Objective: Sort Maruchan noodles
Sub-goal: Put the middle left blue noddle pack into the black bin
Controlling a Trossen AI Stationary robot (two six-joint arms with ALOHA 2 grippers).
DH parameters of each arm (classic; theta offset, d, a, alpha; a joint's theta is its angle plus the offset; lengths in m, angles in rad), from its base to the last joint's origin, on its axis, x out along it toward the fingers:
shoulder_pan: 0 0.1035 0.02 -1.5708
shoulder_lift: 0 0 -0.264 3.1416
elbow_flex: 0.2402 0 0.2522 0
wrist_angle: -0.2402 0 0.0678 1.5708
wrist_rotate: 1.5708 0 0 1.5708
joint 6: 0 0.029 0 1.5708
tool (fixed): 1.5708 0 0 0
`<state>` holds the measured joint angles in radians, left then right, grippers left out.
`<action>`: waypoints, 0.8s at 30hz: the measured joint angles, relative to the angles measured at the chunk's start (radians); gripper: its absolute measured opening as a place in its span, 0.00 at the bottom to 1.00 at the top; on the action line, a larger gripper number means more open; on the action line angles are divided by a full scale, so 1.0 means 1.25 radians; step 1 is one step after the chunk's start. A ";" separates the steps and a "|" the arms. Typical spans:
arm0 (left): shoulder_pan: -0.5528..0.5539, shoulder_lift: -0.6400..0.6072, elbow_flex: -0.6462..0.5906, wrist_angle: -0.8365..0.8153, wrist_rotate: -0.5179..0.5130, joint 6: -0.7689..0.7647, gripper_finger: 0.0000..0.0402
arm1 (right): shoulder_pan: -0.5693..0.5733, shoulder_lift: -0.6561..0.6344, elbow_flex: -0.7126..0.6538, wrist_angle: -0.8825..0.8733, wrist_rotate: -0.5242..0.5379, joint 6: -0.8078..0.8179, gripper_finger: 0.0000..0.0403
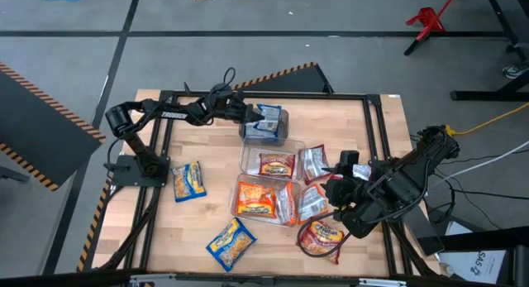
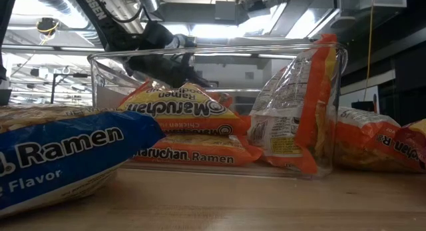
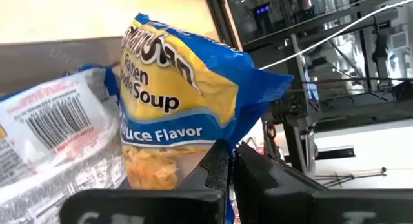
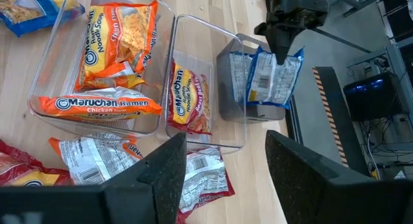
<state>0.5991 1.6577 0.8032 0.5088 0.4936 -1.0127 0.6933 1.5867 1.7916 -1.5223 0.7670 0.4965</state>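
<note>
My left gripper (image 1: 250,115) reaches over the far clear bin (image 1: 279,140) and is shut on a blue-and-yellow Maruchan packet (image 1: 267,120), also seen in the left wrist view (image 3: 174,108) and in the right wrist view (image 4: 274,75). Another packet (image 3: 45,121) stands beside it, barcode side showing. My right gripper (image 1: 345,173) hovers open over the table's right side, above loose red-and-silver packets (image 1: 312,202), with its fingers (image 4: 174,172) partway apart. Orange packets (image 1: 256,200) lie in the near bin, and a red one (image 1: 277,165) lies in the middle bin. My left gripper pinches the blue-and-yellow packet by one crimped edge (image 3: 222,143) between its two fingers. The fingers slant in from the table's left and above. The packet stands about upright below them, its lower part inside the far bin's walls (image 4: 226,82).
Two blue-and-yellow packets lie loose on the wood, one on the left (image 1: 188,181) and one near the front edge (image 1: 231,242). A red packet (image 1: 322,235) and silver-backed ones (image 1: 312,163) lie right of the bins. A black frame rail (image 1: 376,138) borders the table.
</note>
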 joint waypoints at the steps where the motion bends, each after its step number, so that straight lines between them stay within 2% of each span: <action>1: 0.000 0.000 0.000 0.000 0.001 -0.005 0.01 | 0.000 0.000 0.000 0.000 0.000 0.000 0.49; 5: 0.000 0.000 0.000 0.006 0.005 -0.050 0.01 | 0.000 0.000 0.000 -0.005 0.000 0.000 0.49; 12: -0.003 0.000 0.000 0.062 0.061 -0.120 0.01 | 0.000 0.000 0.000 -0.005 0.000 0.000 0.49; 20: -0.013 -0.001 0.000 -0.050 0.057 -0.082 0.01 | 0.000 0.000 0.000 -0.006 -0.001 0.003 0.49; 24: -0.009 -0.001 0.000 -0.060 0.009 -0.062 0.01 | 0.000 0.000 0.000 -0.006 -0.001 0.003 0.49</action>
<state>0.5877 1.6569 0.8032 0.4339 0.5043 -1.0901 0.6933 1.5867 1.7916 -1.5302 0.7662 0.5007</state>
